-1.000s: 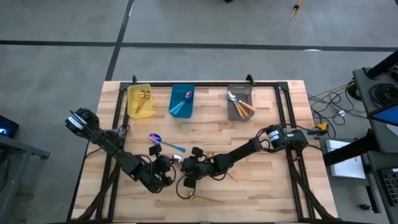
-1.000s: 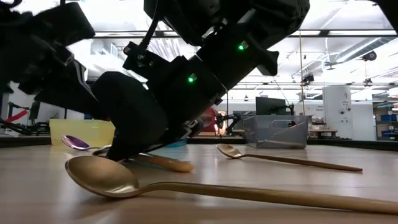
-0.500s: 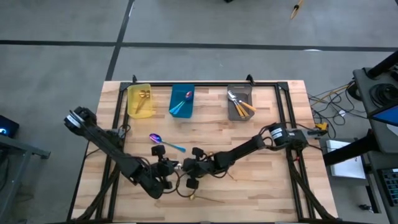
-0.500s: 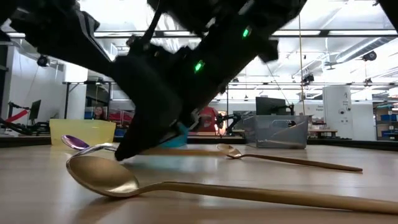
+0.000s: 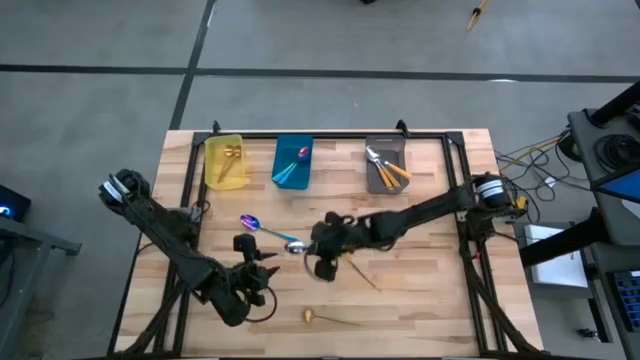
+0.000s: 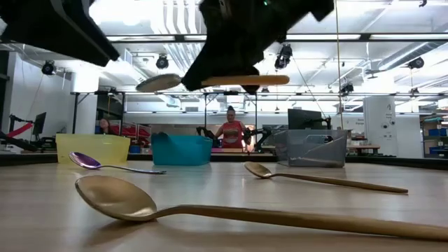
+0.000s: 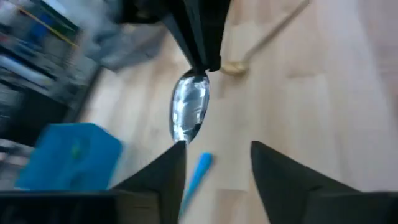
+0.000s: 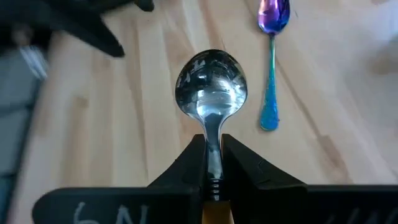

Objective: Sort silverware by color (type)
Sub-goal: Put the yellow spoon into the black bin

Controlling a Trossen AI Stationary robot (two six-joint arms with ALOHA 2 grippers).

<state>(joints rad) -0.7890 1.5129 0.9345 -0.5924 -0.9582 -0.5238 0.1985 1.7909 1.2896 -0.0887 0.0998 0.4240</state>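
Near the middle of the high view, the right gripper [image 5: 300, 245] is clamped on a silver spoon with an orange handle [image 8: 211, 87], its bowl jutting out just past the fingertips; in the low view the spoon [image 6: 210, 81] hangs level, clear of the table [image 5: 420, 290]. The left gripper [image 5: 262, 272], lower left of centre, stands with its fingers [image 7: 163, 180] spread apart and empty, the held spoon's bowl just ahead of them. A purple spoon with a teal handle [image 5: 262, 229] lies on the table just left of the right gripper.
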